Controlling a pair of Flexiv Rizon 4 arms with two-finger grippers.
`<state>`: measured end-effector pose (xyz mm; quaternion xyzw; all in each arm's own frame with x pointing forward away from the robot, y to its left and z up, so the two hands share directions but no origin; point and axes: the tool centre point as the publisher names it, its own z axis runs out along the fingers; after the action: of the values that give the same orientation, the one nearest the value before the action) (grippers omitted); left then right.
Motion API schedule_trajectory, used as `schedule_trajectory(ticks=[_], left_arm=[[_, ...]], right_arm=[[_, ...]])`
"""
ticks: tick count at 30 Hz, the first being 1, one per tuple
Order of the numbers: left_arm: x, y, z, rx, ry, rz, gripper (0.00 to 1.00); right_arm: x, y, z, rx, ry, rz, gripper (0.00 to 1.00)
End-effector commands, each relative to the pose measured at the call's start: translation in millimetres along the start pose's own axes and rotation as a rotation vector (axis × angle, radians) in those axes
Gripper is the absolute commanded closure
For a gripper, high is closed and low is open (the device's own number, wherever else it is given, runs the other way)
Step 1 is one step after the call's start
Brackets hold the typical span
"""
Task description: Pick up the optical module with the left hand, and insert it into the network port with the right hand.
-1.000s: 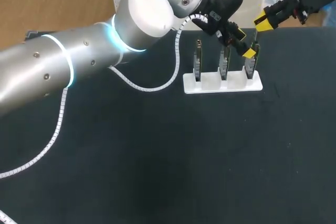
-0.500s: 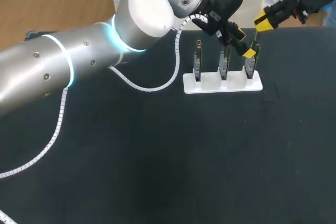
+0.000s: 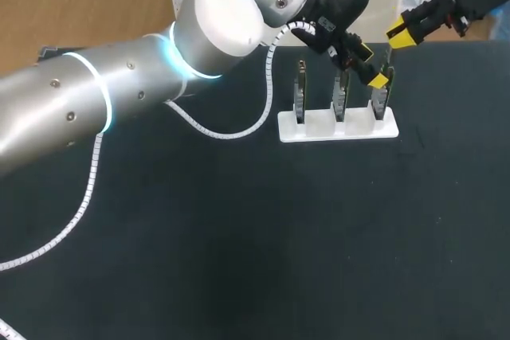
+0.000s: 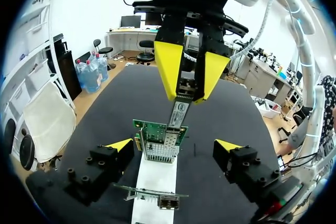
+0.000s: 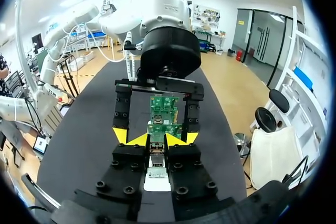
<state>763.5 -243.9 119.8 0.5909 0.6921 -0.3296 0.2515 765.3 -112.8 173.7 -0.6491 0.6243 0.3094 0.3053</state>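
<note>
My right gripper (image 4: 190, 90) hangs over the rightmost network card (image 4: 159, 139), shut on the slim metal optical module (image 4: 180, 113). The module's tip points down at the card's port cage and sits in its mouth. My left gripper (image 4: 173, 145) stands open around the same card, one yellow tip on each side, touching nothing. In the head view the left gripper (image 3: 372, 65) is at the right end of the white rack (image 3: 339, 127), with the right gripper (image 3: 401, 33) just above and to its right. From the right wrist, the module (image 5: 156, 153) shows between the fingers of my right gripper (image 5: 156, 139), with the card (image 5: 164, 113) ahead.
The rack holds three upright green network cards; the other two (image 3: 300, 93) (image 3: 340, 95) stand to the left of the one being worked on. My left arm (image 3: 119, 85) and its white cable (image 3: 231, 131) cross the table's back left.
</note>
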Motion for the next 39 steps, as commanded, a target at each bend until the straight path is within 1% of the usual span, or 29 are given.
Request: schedule_trajectory(ticks=[1, 19, 20, 21, 29, 36, 39], left_arm=[[-1.5, 2.3, 0.5, 0.004, 0.005, 0.000, 0.00], [-1.5, 2.3, 0.5, 0.004, 0.005, 0.000, 0.00], [-1.5, 2.3, 0.5, 0.004, 0.005, 0.000, 0.00], [-1.5, 2.3, 0.5, 0.004, 0.005, 0.000, 0.00], [-1.5, 2.3, 0.5, 0.004, 0.005, 0.000, 0.00], [-1.5, 2.3, 0.5, 0.004, 0.005, 0.000, 0.00], [-1.5, 2.3, 0.5, 0.004, 0.005, 0.000, 0.00]], right_arm=[[1.9, -1.5, 1.2, -0.011, 0.001, 0.004, 1.00], [7.1, -2.0, 6.7, -0.023, 0.009, 0.026, 1.00], [7.2, -2.0, 6.7, -0.023, 0.012, 0.027, 0.61], [7.3, -1.9, 6.6, -0.020, 0.013, 0.031, 0.00], [5.5, -2.5, -0.2, -0.003, -0.008, 0.044, 0.00], [1.6, -5.8, -16.1, -0.012, -0.077, 0.057, 0.00], [0.1, -6.0, -20.0, -0.022, -0.088, 0.050, 0.00]])
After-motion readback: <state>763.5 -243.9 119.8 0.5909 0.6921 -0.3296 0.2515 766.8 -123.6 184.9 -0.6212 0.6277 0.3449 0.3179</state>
